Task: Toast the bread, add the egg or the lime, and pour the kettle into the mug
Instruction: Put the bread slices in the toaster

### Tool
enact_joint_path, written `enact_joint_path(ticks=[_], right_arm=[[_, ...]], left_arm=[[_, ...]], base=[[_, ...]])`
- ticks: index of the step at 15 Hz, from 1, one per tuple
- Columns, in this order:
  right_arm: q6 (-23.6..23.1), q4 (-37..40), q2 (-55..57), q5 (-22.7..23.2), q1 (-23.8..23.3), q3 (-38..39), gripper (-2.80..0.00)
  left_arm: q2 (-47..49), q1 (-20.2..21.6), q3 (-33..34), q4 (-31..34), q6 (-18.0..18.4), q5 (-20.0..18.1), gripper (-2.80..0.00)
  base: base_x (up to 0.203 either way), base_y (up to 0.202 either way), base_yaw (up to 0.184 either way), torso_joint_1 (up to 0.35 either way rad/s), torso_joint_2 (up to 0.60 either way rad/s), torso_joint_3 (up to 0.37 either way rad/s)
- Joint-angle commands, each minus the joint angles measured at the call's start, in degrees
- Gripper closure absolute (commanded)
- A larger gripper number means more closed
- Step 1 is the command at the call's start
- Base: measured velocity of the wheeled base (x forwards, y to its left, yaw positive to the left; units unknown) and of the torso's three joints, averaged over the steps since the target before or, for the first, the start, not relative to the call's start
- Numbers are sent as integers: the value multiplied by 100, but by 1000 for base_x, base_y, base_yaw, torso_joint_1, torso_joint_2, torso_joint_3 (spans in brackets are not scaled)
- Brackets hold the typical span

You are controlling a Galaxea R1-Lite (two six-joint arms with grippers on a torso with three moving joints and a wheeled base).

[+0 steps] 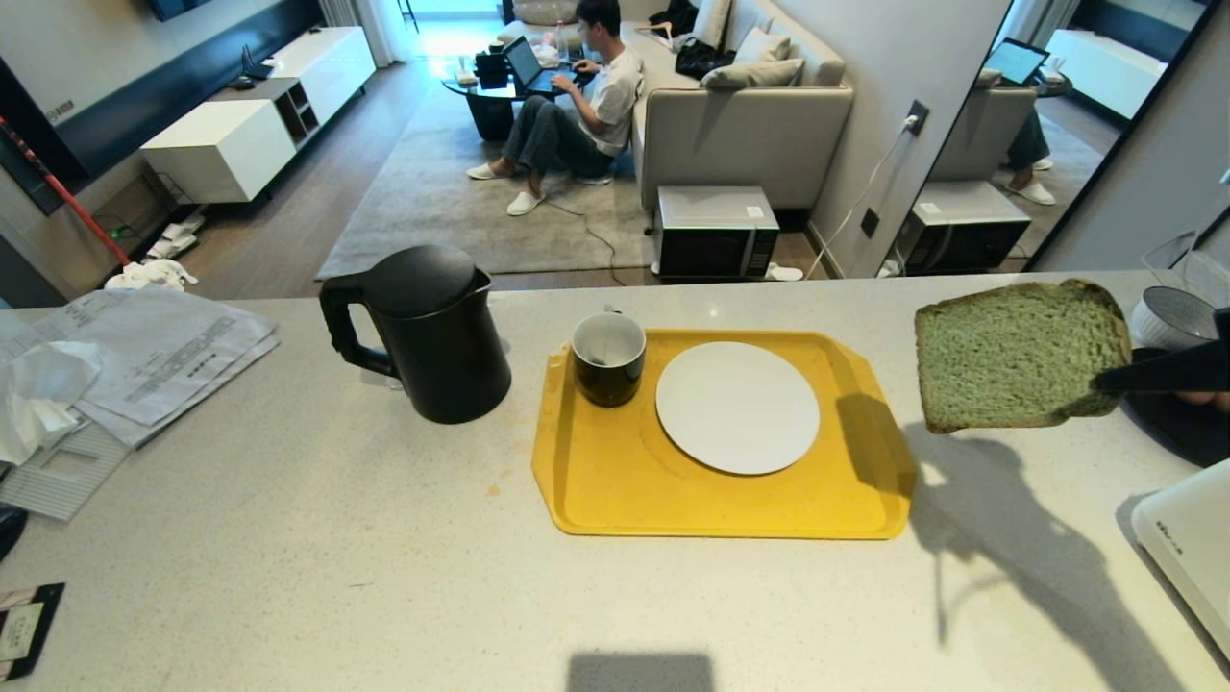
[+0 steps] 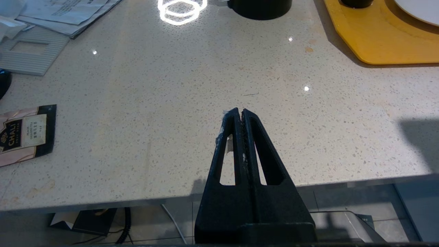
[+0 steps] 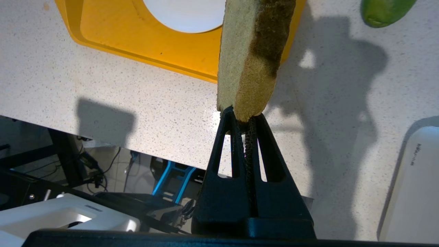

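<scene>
My right gripper (image 1: 1105,381) is shut on the lower corner of the bread (image 1: 1019,356), a thick slice with green crumb held upright in the air just right of the yellow tray (image 1: 596,500). In the right wrist view the bread (image 3: 250,58) stands edge-on above the gripper (image 3: 244,118), with the lime (image 3: 384,12) lying on the counter beyond. The black kettle (image 1: 432,336) stands left of the tray. On the tray's back left corner sits the dark mug (image 1: 607,358). My left gripper (image 2: 240,111) is shut and empty over the counter's near edge. I cannot make out the egg.
A white plate (image 1: 738,408) lies on the tray. A white appliance (image 1: 1192,538) sits at the near right, a round metal-rimmed thing (image 1: 1174,317) behind the bread. Papers (image 1: 144,356) cover the far left; a tea sachet (image 2: 24,133) lies near left. A person sits beyond the counter.
</scene>
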State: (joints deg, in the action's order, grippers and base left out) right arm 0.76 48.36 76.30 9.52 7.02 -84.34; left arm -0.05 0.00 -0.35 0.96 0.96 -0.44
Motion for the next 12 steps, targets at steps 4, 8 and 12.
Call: enact_joint_path(ticks=[4, 8, 12], right_arm=[[-101, 130, -1131, -277, 0, 360, 0], [-318, 14, -1932, -301, 1, 1145, 0], [-433, -677, -2348, -340, 1, 1535, 0]], left_arm=[[-4, 0, 0, 0, 0, 0, 0], [-4, 0, 0, 0, 0, 0, 0], [-4, 1, 0, 0, 0, 0, 0]], base=[[0, 0, 0, 0, 0, 0], [0, 0, 0, 0, 0, 0], [0, 0, 0, 0, 0, 0]])
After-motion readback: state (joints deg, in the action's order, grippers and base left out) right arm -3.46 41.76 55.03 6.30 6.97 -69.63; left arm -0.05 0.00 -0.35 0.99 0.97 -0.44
